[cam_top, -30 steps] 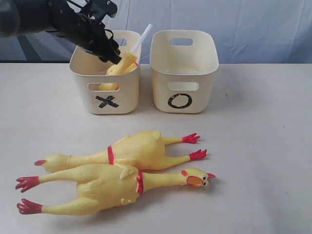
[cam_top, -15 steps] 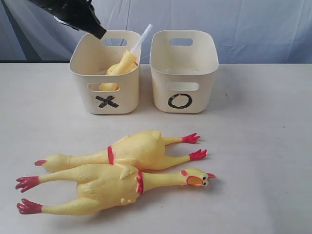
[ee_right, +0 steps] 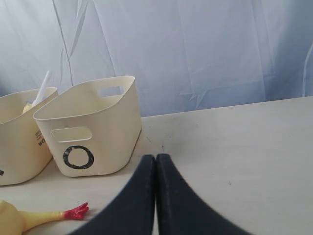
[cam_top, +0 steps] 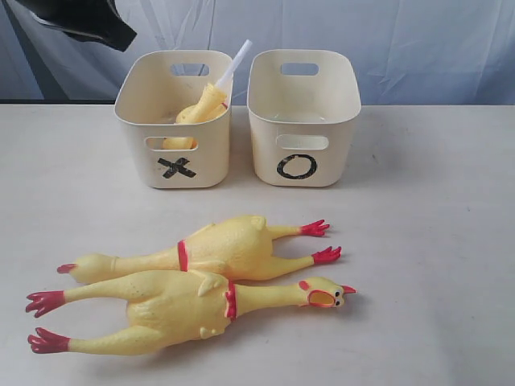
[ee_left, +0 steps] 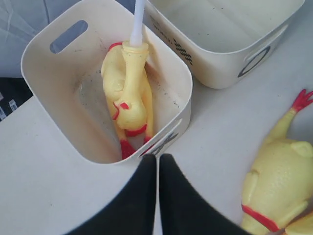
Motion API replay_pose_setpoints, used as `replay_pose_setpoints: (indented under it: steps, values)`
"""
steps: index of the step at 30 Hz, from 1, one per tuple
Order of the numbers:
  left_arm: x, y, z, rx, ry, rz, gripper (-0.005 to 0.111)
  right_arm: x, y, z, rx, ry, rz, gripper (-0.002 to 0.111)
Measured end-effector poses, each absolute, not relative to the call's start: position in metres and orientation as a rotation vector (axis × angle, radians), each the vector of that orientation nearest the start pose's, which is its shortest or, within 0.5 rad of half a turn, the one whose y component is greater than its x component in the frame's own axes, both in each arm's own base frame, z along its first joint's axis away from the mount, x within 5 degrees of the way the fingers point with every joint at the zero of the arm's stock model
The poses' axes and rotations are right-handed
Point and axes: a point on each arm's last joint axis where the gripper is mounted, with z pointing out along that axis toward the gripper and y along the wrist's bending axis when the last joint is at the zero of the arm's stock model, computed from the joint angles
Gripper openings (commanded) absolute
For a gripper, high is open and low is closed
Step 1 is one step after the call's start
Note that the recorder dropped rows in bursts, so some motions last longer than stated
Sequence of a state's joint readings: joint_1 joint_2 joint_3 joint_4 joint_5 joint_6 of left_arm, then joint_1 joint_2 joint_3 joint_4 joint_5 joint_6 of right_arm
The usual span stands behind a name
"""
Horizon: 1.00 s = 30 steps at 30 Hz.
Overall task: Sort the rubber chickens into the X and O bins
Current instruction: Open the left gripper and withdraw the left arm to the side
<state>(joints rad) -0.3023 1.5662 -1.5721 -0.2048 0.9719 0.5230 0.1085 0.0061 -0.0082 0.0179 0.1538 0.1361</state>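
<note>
One rubber chicken lies head down inside the X bin, with a white tube sticking up from it. The O bin beside it holds nothing that I can see. Two more rubber chickens, one behind and one in front, lie side by side on the table before the bins. My left gripper hangs high, up and to the left of the X bin; its jaws are shut and empty. My right gripper is shut and empty, high over the table to the right of the O bin.
A pale wooden table carries everything. A blue-white cloth backdrop hangs behind the bins. One chicken's red foot shows near my right gripper.
My left gripper has lifted out of the X bin and drawn back up and to the left, its jaws closing. The chicken stays in the bin. Nothing else moved.
</note>
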Motion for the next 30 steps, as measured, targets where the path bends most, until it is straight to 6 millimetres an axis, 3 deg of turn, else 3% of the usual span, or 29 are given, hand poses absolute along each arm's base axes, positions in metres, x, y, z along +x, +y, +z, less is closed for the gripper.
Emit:
replay_pose_setpoints:
  steps: [15,20,26,30]
  values:
    - [0.223,-0.085,0.414,0.857,2.115,-0.142,0.003,0.056,0.006,0.202,0.035,1.639,0.203,0.000]
    - [0.162,-0.069,0.413,0.796,2.002,-0.176,0.003,0.056,0.006,0.205,0.035,1.603,0.206,0.000]
    - [0.096,-0.049,0.393,0.758,1.898,-0.184,0.003,0.056,0.006,0.220,0.092,1.438,0.276,0.000]
    - [0.064,-0.040,0.367,0.744,1.862,-0.199,0.003,0.054,0.003,0.227,0.212,1.350,0.391,0.000]
